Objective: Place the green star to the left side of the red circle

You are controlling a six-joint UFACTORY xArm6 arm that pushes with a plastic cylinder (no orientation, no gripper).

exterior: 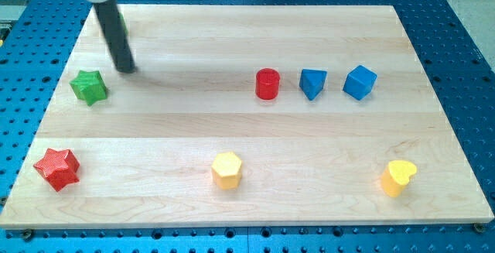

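The green star lies near the board's left edge, in the upper half. The red circle stands near the middle of the board, far to the star's right at about the same height. My tip rests on the board just above and to the right of the green star, a small gap apart from it. The dark rod slants up to the view's top left. A bit of green shows behind the rod near the top edge; I cannot tell what it is.
A blue triangle-like block and a blue cube sit right of the red circle. A red star lies bottom left, a yellow hexagon bottom middle, a yellow heart bottom right. The wooden board rests on a blue perforated table.
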